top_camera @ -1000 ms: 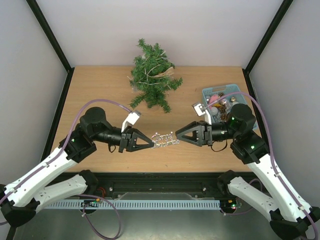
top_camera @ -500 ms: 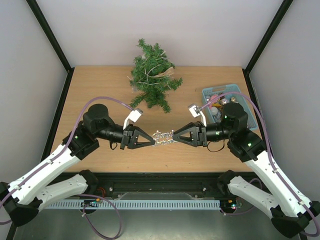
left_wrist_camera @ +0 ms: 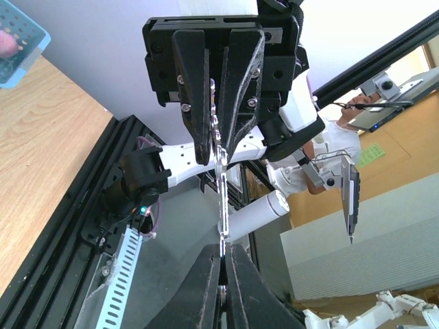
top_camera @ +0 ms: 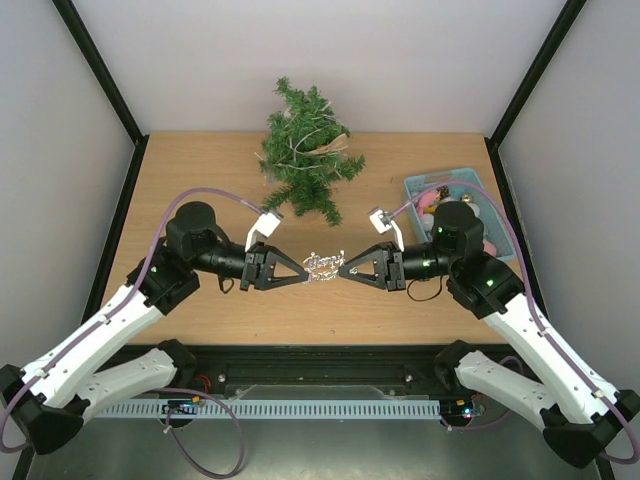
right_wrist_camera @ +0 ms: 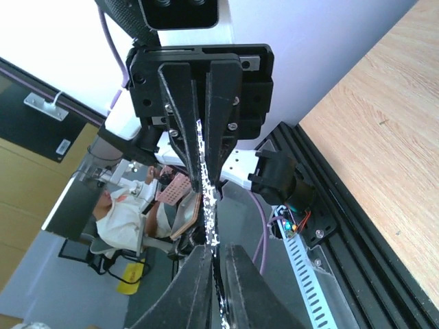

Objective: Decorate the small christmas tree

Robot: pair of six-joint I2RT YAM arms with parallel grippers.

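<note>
The left gripper point(top_camera: 303, 272) and right gripper point(top_camera: 343, 270) are both pinching the silver ornament point(top_camera: 323, 266) in front of the small christmas tree point(top_camera: 305, 160). One should probably be releasing slowly; the other gripping firmly.

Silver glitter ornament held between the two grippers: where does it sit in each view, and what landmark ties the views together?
Top external: the silver glitter ornament is at centre, between the left gripper and the right gripper.
Left wrist: a thin edge-on strip up the middle.
Right wrist: an edge-on strip at mid-frame.
Shared landmark: the wooden table, at left in the left wrist view and at right in the right wrist view.
</note>
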